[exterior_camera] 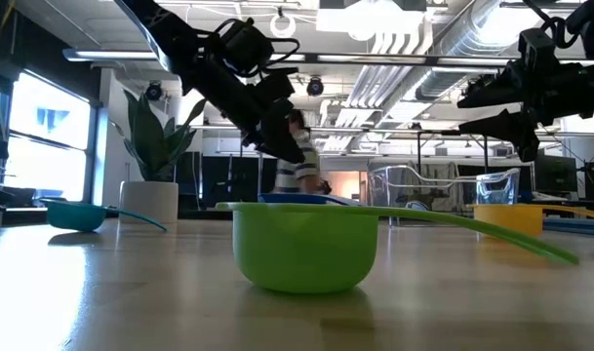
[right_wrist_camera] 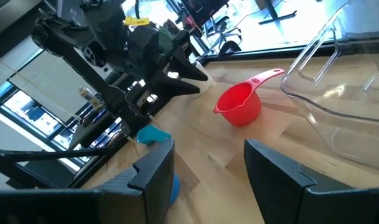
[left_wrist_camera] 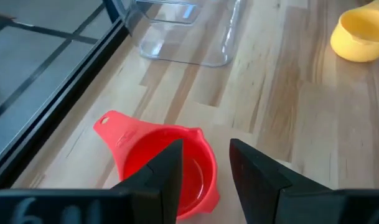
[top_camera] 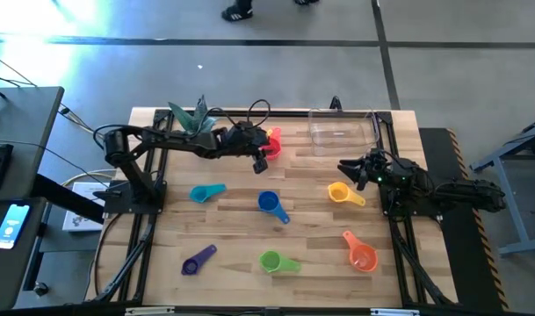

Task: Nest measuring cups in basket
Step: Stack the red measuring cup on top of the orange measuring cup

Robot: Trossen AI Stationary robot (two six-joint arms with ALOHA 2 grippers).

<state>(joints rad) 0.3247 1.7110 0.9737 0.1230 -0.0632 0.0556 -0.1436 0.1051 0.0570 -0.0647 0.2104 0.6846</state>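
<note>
The red cup (top_camera: 273, 139) stands on the table near the far edge, its handle (left_wrist_camera: 112, 124) pointing toward that edge. My left gripper (top_camera: 262, 154) hovers open just over it; in the left wrist view its fingers (left_wrist_camera: 205, 155) frame the cup's bowl (left_wrist_camera: 177, 171). The clear basket (top_camera: 342, 132) stands to the cup's right. My right gripper (top_camera: 348, 167) is open and raised, near the yellow cup (top_camera: 342, 193). Teal (top_camera: 206, 192), blue (top_camera: 271, 204), orange (top_camera: 361, 254), green (top_camera: 276, 262) and purple (top_camera: 198, 260) cups lie scattered on the table.
A plant in a white pot (exterior_camera: 148, 200) stands at the far left of the table, behind my left arm. The green cup (exterior_camera: 306, 244) sits close to the near edge. Bare wood lies between the red cup and the basket (left_wrist_camera: 177, 37).
</note>
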